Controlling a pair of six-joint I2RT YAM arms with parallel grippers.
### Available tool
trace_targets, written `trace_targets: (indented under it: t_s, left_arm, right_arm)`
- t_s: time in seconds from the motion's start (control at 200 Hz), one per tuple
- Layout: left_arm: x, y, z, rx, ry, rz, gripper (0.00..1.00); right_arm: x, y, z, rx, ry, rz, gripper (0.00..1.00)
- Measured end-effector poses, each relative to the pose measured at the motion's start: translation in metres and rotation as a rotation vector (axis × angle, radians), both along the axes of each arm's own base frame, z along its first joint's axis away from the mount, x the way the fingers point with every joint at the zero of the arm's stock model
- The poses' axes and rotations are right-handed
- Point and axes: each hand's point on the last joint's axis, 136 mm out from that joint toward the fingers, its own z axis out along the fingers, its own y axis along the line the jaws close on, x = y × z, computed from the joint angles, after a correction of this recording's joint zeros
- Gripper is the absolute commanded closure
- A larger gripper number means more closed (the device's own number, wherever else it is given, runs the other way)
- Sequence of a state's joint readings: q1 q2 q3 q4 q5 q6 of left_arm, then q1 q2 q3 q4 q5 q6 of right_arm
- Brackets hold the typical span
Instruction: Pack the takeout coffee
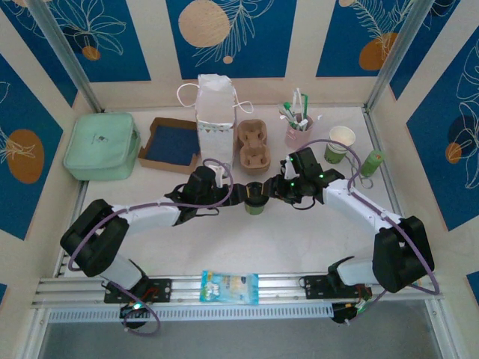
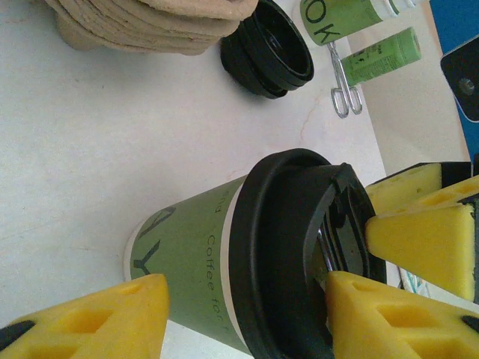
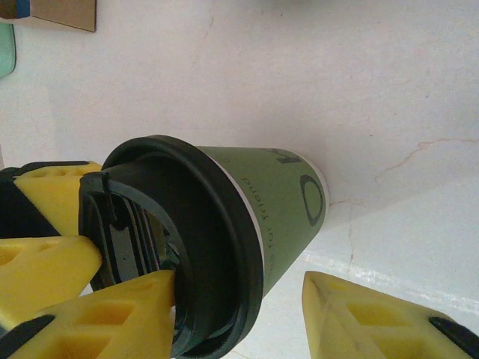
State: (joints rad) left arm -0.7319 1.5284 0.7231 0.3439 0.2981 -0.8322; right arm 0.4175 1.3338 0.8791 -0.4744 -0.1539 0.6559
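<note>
The takeout coffee (image 1: 255,206) stands mid-table, a green-and-cream paper cup (image 2: 194,254) capped by a black lid (image 2: 281,247). Both grippers meet at it. My left gripper (image 1: 243,196) comes in from the left and is open (image 2: 248,288): one yellow finger rests on the lid's top, the other hangs beside the cup's lower part. My right gripper (image 1: 271,193) comes in from the right and is open as well (image 3: 239,283), one fingertip against the lid (image 3: 187,247) and the other off to the side of the cup (image 3: 277,194). The lid's sip area is partly hidden by the fingers.
Behind the cup are cardboard cup carriers (image 1: 253,146), a white paper bag (image 1: 215,112), a pink cup of stirrers (image 1: 298,131), an open cup (image 1: 340,143) and a slim green tube (image 1: 370,163). Spare black lids (image 2: 266,48) and tongs (image 2: 344,82) lie close by. A green box (image 1: 101,146) sits far left.
</note>
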Motion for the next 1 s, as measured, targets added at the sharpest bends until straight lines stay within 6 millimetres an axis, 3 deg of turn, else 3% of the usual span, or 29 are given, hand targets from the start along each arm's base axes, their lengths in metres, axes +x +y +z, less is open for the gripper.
trace_targets:
  t_s: [0.635,1.001]
  left_arm:
    - [0.007,-0.015,0.003,0.000,0.001,-0.015,0.49]
    - [0.006,-0.025,0.004,0.001,0.005,-0.031,0.46]
  right_arm:
    - [0.001,-0.010,0.003,-0.037,-0.022,-0.030,0.56]
    - [0.001,-0.021,0.004,-0.057,-0.018,-0.061,0.54]
